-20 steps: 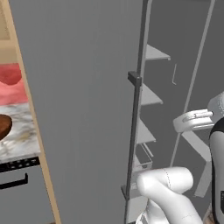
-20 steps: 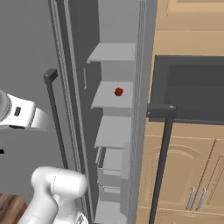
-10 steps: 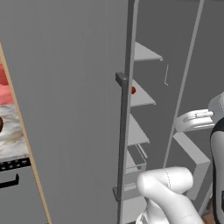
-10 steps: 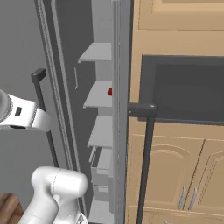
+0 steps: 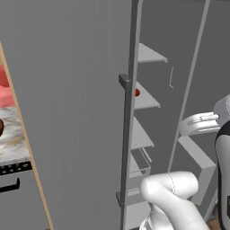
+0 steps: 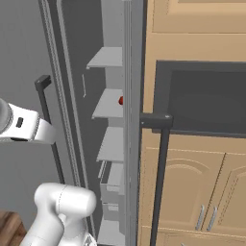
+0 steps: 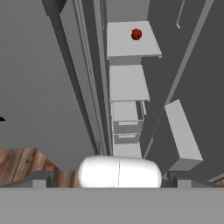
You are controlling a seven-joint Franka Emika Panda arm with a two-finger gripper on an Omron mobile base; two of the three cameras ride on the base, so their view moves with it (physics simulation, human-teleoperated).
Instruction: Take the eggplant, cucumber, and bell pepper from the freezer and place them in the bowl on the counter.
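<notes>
Grey freezer (image 5: 81, 90) ajar; bell pepper (image 7: 136, 34) on its shelf (image 7: 131, 43).

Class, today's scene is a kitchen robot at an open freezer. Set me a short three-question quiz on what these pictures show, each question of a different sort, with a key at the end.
1. True or false: the bell pepper lies on a shelf inside the freezer.
2. Multiple choice: what stands right of the freezer in the right base view? A) a sink B) tan wooden cabinets C) a window
3. Fill in the missing word: the freezer door's long vertical handle is coloured ____.

Key: 1 true; 2 B; 3 grey.
</notes>
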